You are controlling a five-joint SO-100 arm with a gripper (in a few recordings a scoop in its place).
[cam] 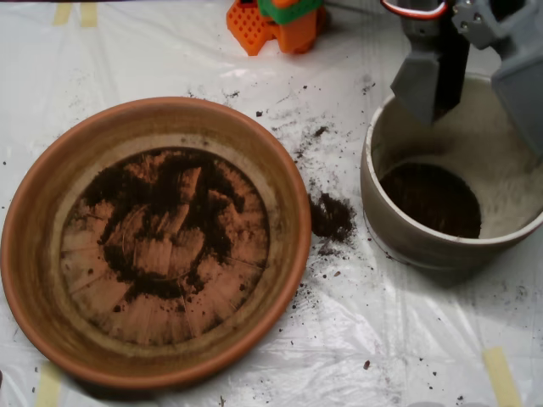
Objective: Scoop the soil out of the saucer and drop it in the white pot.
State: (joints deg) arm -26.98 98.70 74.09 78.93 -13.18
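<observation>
The terracotta saucer [51,280] fills the left half of the overhead view. A thin layer of dark soil [170,212] lies smeared across its ridged floor, with bare orange showing through. At the right stands the white pot [399,229], with more dark soil [433,199] on its bottom. My grey scoop [475,80] hangs above the pot's far rim, its two halves spread wide apart, open, with nothing seen between them.
A small clump of spilled soil [331,216] lies on the white plastic sheet between saucer and pot, with loose crumbs scattered around. An orange and green part [276,21] sits at the top edge. Tape strips [501,377] mark the sheet's corners.
</observation>
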